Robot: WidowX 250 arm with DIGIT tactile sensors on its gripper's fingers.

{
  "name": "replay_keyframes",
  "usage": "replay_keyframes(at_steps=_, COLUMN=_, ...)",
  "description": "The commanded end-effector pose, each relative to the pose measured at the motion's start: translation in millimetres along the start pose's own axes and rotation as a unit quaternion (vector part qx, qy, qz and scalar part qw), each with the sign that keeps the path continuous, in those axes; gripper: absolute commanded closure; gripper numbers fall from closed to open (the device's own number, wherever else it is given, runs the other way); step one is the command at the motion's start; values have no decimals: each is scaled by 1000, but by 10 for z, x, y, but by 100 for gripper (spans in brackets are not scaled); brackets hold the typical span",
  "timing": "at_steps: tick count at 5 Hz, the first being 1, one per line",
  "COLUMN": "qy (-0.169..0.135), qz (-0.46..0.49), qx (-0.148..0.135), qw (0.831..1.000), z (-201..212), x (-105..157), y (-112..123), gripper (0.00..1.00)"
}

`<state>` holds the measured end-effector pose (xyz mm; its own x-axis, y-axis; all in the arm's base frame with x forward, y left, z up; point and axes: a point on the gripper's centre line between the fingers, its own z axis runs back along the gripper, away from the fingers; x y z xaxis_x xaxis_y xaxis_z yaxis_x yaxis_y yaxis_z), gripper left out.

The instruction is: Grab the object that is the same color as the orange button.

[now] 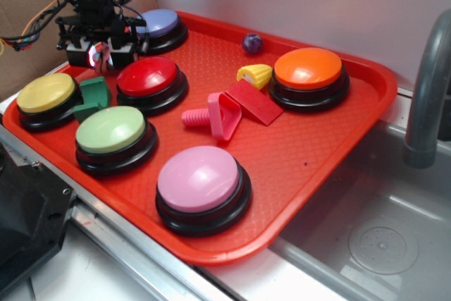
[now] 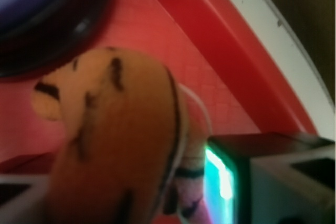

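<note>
At the tray's (image 1: 338, 146) far left corner, our claw (image 1: 99, 53) sat clamped on the tiger (image 2: 121, 145) beside the blue button (image 1: 161, 26); we judged lifting came next.

Bright, even light falls from above in the exterior view; soft glare sits on the orange button (image 1: 308, 68) and its neighbours; shadows are faint; the wrist view is dimmer, and the plush tiger (image 2: 115, 145) fills it, blurred, too near to focus.
</note>
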<state>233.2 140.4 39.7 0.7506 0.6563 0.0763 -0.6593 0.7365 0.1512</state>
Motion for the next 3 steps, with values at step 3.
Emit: replay_keyframes(at_steps=3, qy=-40, qz=-233, qx=-118, qw=965, z=1153, x=-789, y=-693, gripper=100)
